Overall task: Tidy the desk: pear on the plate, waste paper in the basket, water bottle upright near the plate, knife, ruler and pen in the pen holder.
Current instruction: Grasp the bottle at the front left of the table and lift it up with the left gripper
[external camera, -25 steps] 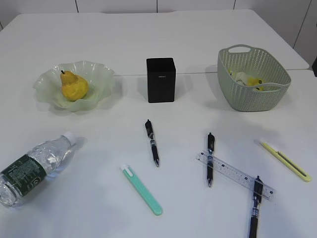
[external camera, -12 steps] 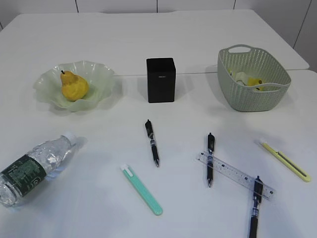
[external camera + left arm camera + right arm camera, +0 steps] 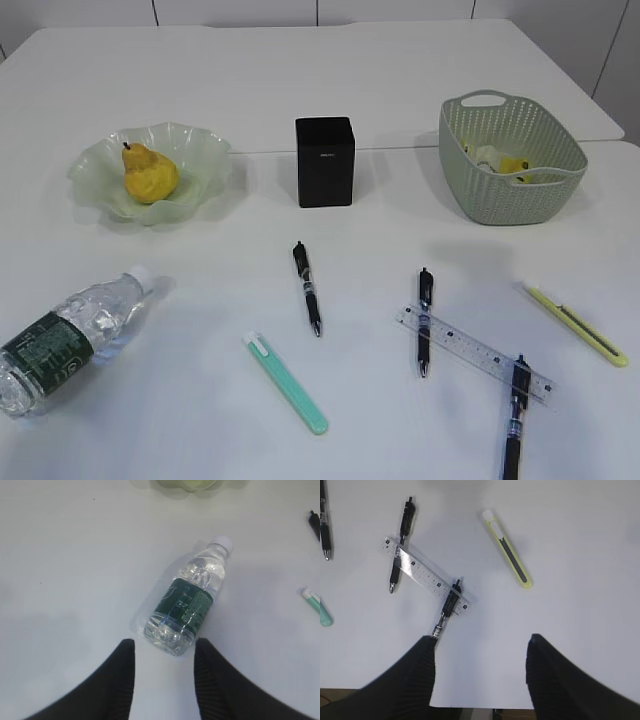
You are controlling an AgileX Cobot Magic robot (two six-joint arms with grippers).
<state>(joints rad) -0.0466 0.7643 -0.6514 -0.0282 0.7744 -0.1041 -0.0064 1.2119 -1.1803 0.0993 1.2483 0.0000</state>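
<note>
White table point(image 3: 420, 90) fills every view. Both claws hang above it, parted and holding nothing. Just ahead of the left claw point(image 3: 164, 652) the water bottle point(image 3: 187, 605) lies on its side, base nearest the fingers, cap pointing away. Ahead of the right claw point(image 3: 480, 647), toward its left, the ruler point(image 3: 425, 575) lies across two black pens; a yellow knife point(image 3: 507, 550) lies ahead, slightly right. Farther off, the pear point(image 3: 148, 173) sits in the plate point(image 3: 200, 150), beside the pen holder point(image 3: 324, 160) and basket point(image 3: 510, 190).
</note>
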